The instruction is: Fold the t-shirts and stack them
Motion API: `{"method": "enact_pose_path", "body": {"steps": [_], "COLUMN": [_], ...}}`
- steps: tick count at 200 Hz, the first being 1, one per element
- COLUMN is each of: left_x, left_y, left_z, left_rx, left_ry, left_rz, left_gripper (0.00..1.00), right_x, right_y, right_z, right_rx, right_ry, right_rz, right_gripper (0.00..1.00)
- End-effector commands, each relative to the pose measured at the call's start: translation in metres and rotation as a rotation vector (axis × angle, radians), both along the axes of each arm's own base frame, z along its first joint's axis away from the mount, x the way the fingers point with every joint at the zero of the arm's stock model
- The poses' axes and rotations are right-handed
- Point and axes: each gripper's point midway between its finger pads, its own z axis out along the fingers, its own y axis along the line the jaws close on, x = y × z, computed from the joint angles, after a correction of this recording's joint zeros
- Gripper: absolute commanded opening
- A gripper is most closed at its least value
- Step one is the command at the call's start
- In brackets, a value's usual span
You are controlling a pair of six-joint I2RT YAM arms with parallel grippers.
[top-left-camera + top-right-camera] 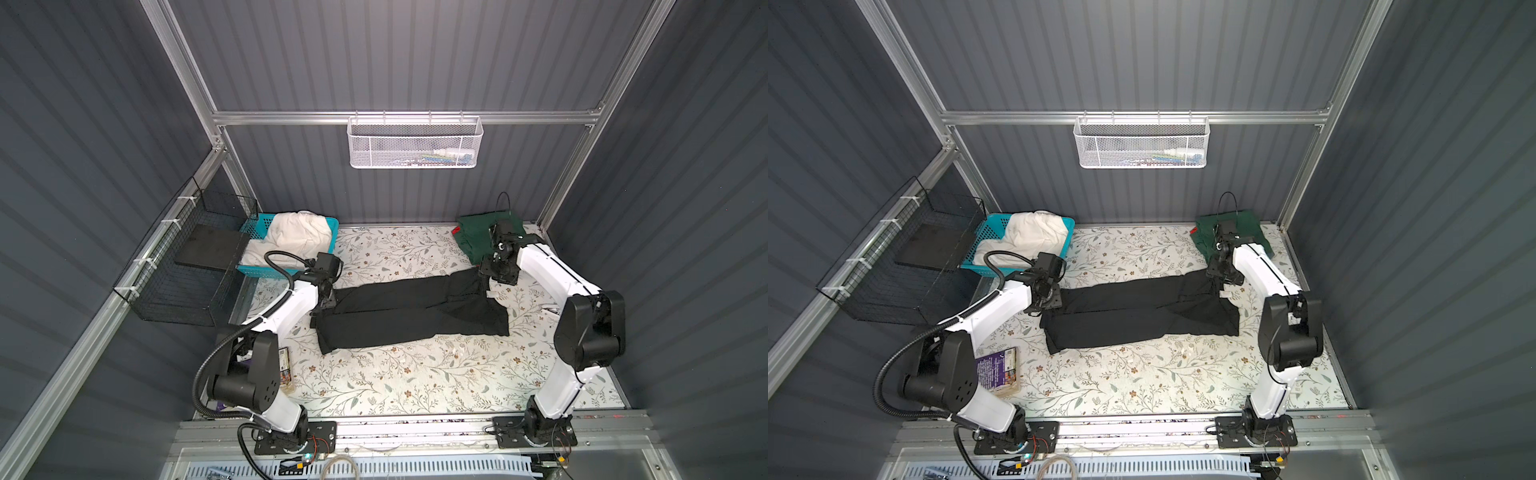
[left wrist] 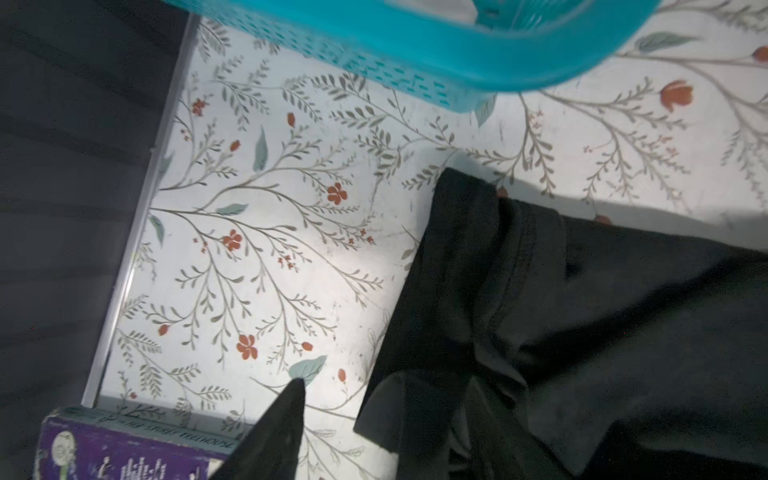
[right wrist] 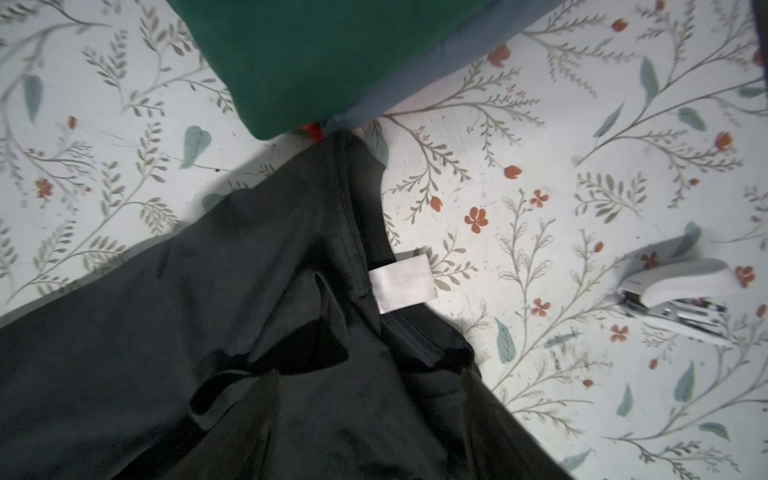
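One black t-shirt (image 1: pixel 411 309) lies across the middle of the table (image 1: pixel 415 374), folded lengthwise into a long band, with its collar label (image 3: pixel 403 282) at the right end. The cloth is judged light, limp and not slippery. It would sag and unfold if lifted at one point, so hold is best taken at two corners of one end, pinching all layers together. A dark green t-shirt (image 1: pixel 473 241) sits folded in the far right corner, and a cream-white t-shirt (image 1: pixel 297 235) is heaped in the turquoise basket (image 1: pixel 253 224) at far left. The left arm (image 1: pixel 291 307) reaches forward, wrist bent down over the band's left end. The right arm (image 1: pixel 544 270) slopes toward the band's far right corner, just beside the green shirt. Both arms' jaws are dark against dark cloth, but they are apart, not clamped.
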Motion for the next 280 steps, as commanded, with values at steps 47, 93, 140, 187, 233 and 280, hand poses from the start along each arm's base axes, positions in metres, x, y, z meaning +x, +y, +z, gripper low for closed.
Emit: {"method": "enact_pose_path", "body": {"steps": [47, 93, 140, 187, 233, 280], "left_x": [-0.038, -0.045, -0.044, -0.043, -0.044, -0.047], "left_y": [-0.039, -0.053, -0.056, -0.058, -0.057, -0.053], "left_z": [0.016, -0.006, -0.011, -0.015, -0.021, -0.020], "left_rx": [-0.246, -0.277, -0.281, -0.292, -0.281, -0.272], "left_ry": [-0.041, 0.024, 0.038, 0.041, 0.064, 0.059], "left_rz": [-0.136, -0.141, -0.147, -0.152, -0.144, -0.133], "left_gripper": [0.74, 0.74, 0.75, 0.76, 0.77, 0.77], "right_x": [-0.032, -0.005, -0.010, -0.021, -0.031, -0.033], "right_y": [0.067, 0.105, 0.124, 0.122, 0.120, 0.125], "right_z": [-0.027, -0.055, -0.082, -0.086, -0.096, -0.097], "right_rx": [0.128, 0.120, 0.079, 0.055, 0.045, 0.043], "right_ry": [0.086, 0.153, 0.236, 0.266, 0.300, 0.297], "right_rz": [0.176, 0.258, 0.327, 0.339, 0.343, 0.362], "right_gripper": [0.62, 0.53, 0.50, 0.42, 0.38, 0.33]}}
